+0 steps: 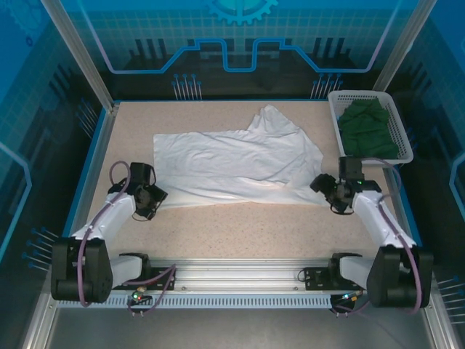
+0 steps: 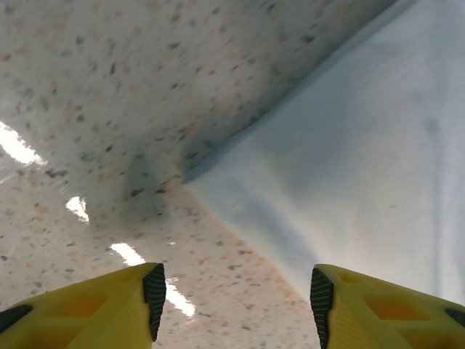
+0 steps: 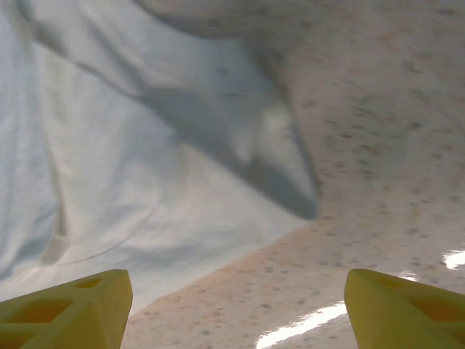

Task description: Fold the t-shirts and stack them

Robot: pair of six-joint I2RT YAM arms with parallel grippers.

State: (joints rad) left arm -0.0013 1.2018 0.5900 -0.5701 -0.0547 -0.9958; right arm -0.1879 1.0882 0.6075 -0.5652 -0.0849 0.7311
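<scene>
White t-shirt (image 1: pixel 236 163) lies rumpled across the table (image 1: pixel 218 233); green t-shirt (image 1: pixel 370 129) is bunched in the basket (image 1: pixel 405 142). Left gripper (image 2: pixel 236 291) sits at its near-left corner, right gripper (image 3: pixel 240 305) near-right, both spread, empty. Risk: pinching only the top layer would skew the fold.

A speckled beige tabletop (image 1: pixel 240 225) sits inside a blue rim (image 1: pixel 89 174). Behind it stands a translucent blue back panel (image 1: pixel 240 43) printed with circuit lines and a gear emblem (image 1: pixel 242 9), framed by slanting aluminium posts (image 1: pixel 81 54). An aluminium rail (image 1: pixel 240 273) runs along the near edge. Bright glare patches (image 2: pixel 18 145) shine on the tabletop.
</scene>
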